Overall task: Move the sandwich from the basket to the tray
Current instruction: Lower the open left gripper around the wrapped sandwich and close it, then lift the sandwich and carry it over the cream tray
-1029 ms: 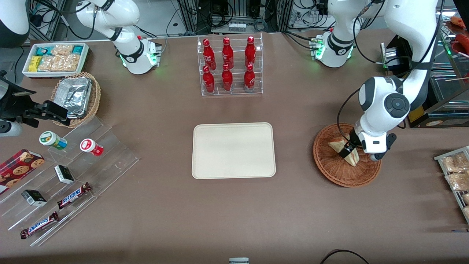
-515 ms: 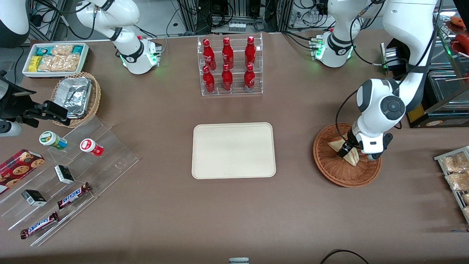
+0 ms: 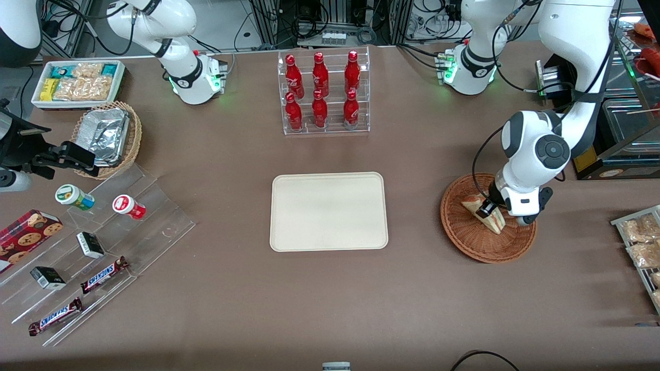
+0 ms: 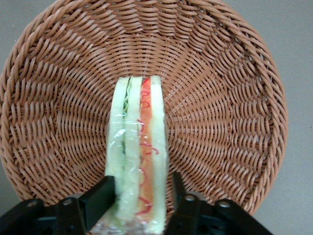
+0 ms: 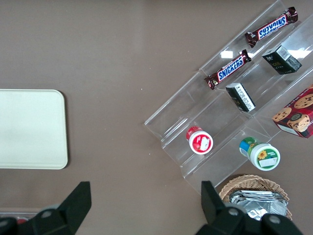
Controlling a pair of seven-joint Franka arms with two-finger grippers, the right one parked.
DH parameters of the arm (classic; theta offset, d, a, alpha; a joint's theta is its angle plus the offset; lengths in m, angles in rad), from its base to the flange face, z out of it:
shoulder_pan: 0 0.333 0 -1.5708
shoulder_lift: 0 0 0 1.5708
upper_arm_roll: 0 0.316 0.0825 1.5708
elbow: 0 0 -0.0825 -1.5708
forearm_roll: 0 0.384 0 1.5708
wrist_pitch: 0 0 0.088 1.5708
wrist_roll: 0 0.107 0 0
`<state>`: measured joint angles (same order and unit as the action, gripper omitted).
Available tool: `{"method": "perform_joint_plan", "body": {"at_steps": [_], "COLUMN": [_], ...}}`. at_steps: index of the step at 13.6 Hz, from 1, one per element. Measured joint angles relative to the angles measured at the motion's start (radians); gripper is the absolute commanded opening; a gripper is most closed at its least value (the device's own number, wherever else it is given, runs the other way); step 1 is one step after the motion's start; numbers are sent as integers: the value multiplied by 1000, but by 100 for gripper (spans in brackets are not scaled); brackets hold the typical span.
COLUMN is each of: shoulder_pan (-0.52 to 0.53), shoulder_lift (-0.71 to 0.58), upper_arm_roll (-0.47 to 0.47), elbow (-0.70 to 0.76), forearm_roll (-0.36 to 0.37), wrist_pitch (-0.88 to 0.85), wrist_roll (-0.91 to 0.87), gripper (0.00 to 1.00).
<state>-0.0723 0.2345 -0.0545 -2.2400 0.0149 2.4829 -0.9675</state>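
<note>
The sandwich (image 3: 493, 220) (image 4: 139, 142), a pale wedge with red and green filling, stands on edge in the reddish-brown wicker basket (image 3: 466, 234) (image 4: 58, 98) toward the working arm's end of the table. My left gripper (image 3: 485, 210) (image 4: 143, 196) is down inside the basket, closing around the sandwich. One black finger (image 4: 100, 198) is beside a bread face and the other sits close to the opposite face. The cream tray (image 3: 328, 211) (image 5: 29, 128) lies flat at the table's middle, beside the basket, with nothing on it.
A clear rack of red bottles (image 3: 324, 93) stands farther from the front camera than the tray. A rack of snack packets (image 3: 642, 242) lies at the table edge near the basket. Acrylic steps with snacks (image 3: 98, 242), a foil-lined tan basket (image 3: 105, 136) and a white bin (image 3: 77, 82) sit toward the parked arm's end.
The left wrist has shifted slightly away from the front camera within the basket, and the fingers have come in toward the sandwich, which now shows more of its cut edge.
</note>
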Motion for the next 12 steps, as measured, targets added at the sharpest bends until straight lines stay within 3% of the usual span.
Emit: {"method": "perform_joint_plan", "body": {"at_steps": [8,12], "shoulder_pan": [-1,-14], "shoulder_lift": [-1,-12], "upper_arm_roll": [-1,-24], "elbow": [12,165], "forearm_roll": [1,4], "wrist_pitch": [-6,-261], "wrist_roll": [0,0], "gripper": [0,0]}}
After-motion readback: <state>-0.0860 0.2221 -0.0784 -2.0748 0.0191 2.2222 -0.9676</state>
